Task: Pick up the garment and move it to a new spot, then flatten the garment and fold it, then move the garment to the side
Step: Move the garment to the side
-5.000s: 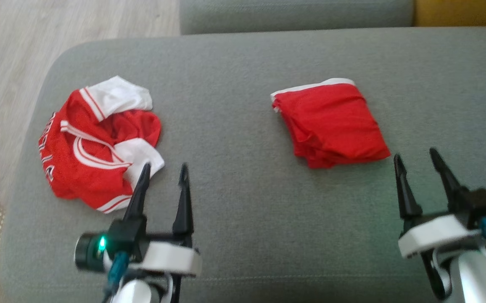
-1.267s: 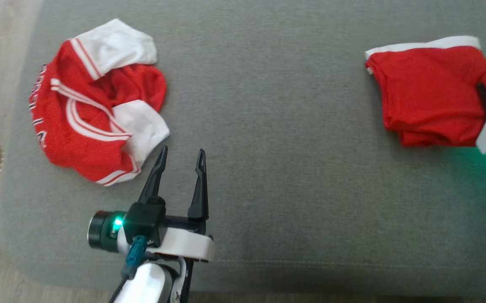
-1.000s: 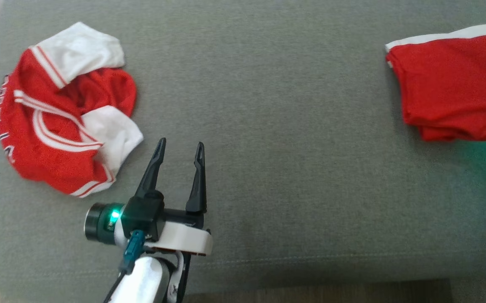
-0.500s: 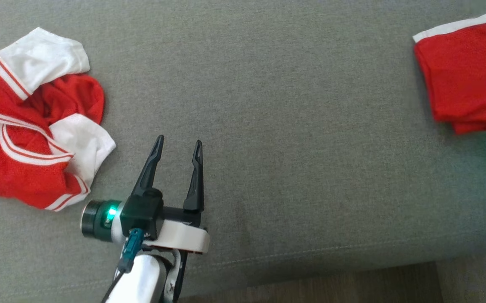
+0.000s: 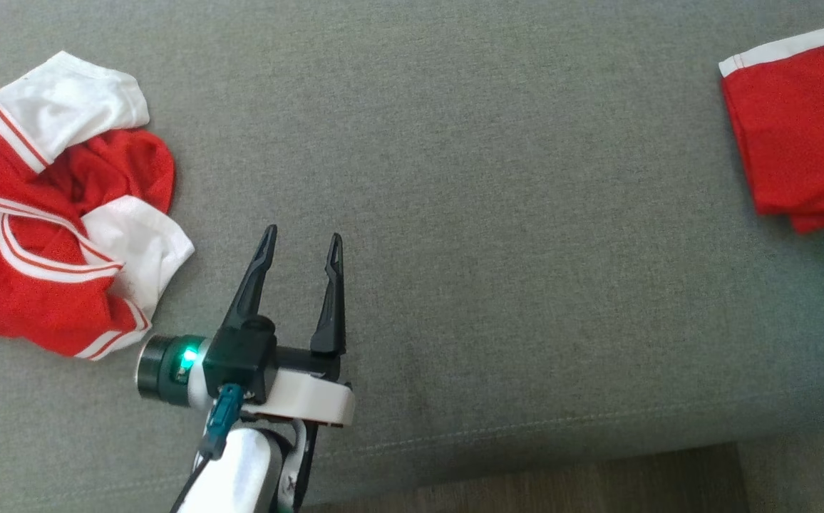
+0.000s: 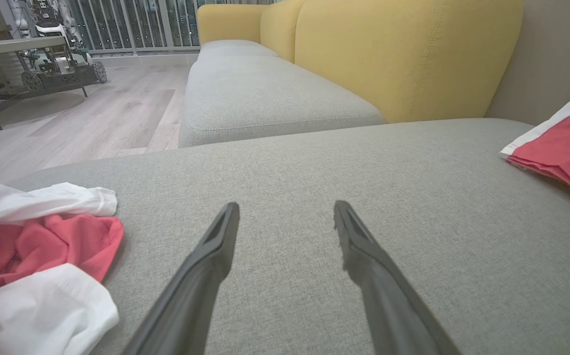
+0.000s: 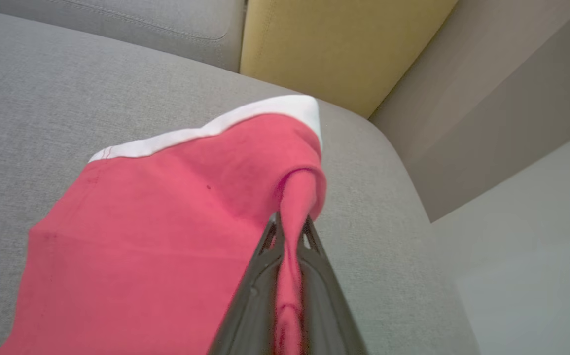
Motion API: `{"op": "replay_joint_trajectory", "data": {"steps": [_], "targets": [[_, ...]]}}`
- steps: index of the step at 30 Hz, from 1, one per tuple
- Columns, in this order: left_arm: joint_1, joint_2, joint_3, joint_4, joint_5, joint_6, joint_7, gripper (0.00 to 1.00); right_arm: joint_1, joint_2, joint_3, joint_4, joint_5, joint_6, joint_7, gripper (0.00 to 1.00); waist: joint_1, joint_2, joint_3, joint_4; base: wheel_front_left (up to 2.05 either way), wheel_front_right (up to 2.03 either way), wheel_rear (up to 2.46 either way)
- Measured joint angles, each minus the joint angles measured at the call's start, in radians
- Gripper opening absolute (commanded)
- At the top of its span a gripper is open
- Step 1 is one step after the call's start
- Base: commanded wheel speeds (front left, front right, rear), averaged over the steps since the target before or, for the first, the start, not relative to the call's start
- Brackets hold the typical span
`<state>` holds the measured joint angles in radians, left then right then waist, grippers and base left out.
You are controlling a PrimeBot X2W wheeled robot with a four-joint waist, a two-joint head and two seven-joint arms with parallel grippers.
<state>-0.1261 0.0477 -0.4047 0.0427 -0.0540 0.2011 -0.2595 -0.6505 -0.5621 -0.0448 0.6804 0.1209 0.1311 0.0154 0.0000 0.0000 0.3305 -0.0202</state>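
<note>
The right gripper (image 7: 289, 222) is clamped on a pinched edge of the folded red garment (image 7: 166, 222), and the cloth spreads from its fingertips toward 9 o'clock on the grey sofa cushion (image 7: 43, 74). In the head view the garment lies well apart from the left gripper (image 5: 301, 246), at its 2 o'clock. This gripper's fingers stand apart and hold nothing, and a crumpled jersey (image 5: 48, 214) lies near at its 10 o'clock.

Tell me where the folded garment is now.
The folded garment lies at the head view's far right on the grey cushion, its edge pinched by the right gripper, far from the crumpled shirt.
</note>
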Motion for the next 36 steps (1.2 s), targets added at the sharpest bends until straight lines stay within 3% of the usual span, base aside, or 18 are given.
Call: {"op": "replay_joint_trajectory", "data": {"steps": [1,8,13,18,24,36], "targets": [[0.0,0.0,0.0,0.0,0.0,0.0,0.0,1.0,0.007,0.008,-0.019,-0.01,-0.016,0.0,0.0,1.0,0.0,0.0,-0.001,0.0,0.0,0.0,0.0],[0.001,0.0,-0.002,0.001,0.0,0.001,0.0,1.0,0.044,0.052,-0.109,-0.112,-0.177,0.0,-0.072,1.0,0.0,0.0,-0.028,0.003,0.0,0.0,0.0],[0.011,0.0,-0.001,0.0,-0.003,0.011,0.0,1.0,0.118,0.178,-0.153,-0.258,-0.249,0.0,-0.171,1.0,0.0,0.0,-0.071,0.008,0.0,0.0,0.0],[0.055,0.0,0.008,-0.006,-0.029,0.011,0.0,1.0,0.26,0.326,-0.089,-0.376,-0.176,0.0,-0.258,1.0,0.0,0.0,-0.132,0.02,0.0,0.0,0.0],[0.086,0.0,0.039,-0.013,-0.046,0.011,0.0,1.0,0.431,0.438,-0.067,-0.45,-0.112,0.0,-0.267,1.0,0.0,0.0,-0.206,0.045,0.0,0.0,0.0],[0.143,0.001,0.095,-0.013,-0.095,0.0,0.0,1.0,0.616,0.506,-0.039,-0.657,-0.072,0.0,-0.268,1.0,0.0,0.0,-0.282,0.086,0.0,0.0,0.0]]}}
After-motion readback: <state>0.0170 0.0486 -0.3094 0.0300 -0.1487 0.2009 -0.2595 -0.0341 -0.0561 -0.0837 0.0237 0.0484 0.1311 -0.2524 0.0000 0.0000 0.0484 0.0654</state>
